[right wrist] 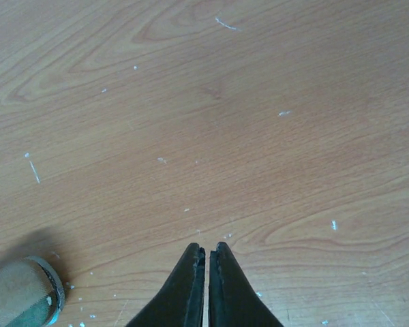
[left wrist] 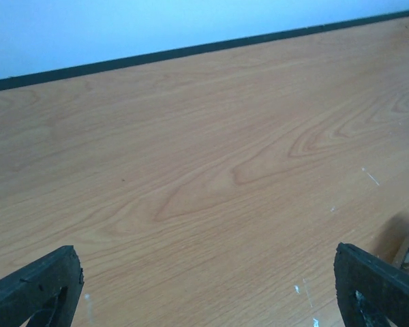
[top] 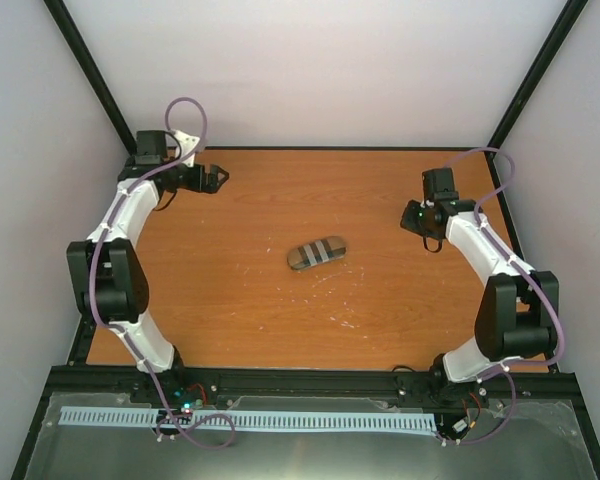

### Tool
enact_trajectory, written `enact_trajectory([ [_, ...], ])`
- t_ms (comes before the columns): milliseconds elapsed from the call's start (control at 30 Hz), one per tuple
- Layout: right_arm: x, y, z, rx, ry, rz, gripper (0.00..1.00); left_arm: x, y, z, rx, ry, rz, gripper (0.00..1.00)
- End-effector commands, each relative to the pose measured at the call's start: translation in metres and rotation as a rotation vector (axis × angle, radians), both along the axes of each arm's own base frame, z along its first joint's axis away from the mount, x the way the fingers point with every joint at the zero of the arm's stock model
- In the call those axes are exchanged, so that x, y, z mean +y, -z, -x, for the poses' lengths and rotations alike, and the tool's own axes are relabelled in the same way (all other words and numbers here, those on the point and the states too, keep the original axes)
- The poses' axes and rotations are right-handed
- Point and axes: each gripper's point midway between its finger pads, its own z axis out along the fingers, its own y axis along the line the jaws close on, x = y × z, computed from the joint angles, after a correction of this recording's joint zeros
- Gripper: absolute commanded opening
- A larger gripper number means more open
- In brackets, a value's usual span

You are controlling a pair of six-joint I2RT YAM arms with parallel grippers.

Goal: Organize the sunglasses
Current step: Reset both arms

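Wood-grain laminate desk [top: 240,300], orange-brown, smooth, marked with small white flecks and scratches near the middle.

No sunglasses can be seen in any view. Only a brown oval case with grey stripes [top: 317,253] is seen, lying shut near the desk's centre. The sunglasses are judged to be inside it, but that can't be confirmed from here.

Left hand [left wrist: 208,272]: fingers spread wide, nothing held, parked at the far left of the desk and well apart from the case. Right hand [right wrist: 206,255]: fingers pressed together, nothing between them, at the far right, also well apart. A corner of the case is caught at the edge of both wrist views.

Handling, as a judgement: sunglasses are expected to be light, thin and easily bent, with lenses easily scratched. A grip at the bridge or on a folded arm near the hinge is preferred, never on a lens. The case looks rigid and rounded, so some sliding on the slick laminate is likely if it is pushed from one side.

Room: pale plain walls on three sides, black frame posts in the corners, a black strip along the desk's far edge.
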Motion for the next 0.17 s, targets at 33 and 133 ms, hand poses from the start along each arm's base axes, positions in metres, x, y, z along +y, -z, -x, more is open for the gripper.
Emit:
enact_trajectory([
  [33, -0.004, -0.006, 0.000, -0.032, 0.046, -0.014, 0.04, -0.007, 0.009, -0.006, 0.014, 0.042, -0.034, 1.00],
  [133, -0.001, -0.010, -0.005, -0.064, 0.055, -0.047, 0.14, -0.005, 0.019, -0.006, 0.043, 0.042, -0.047, 1.00],
])
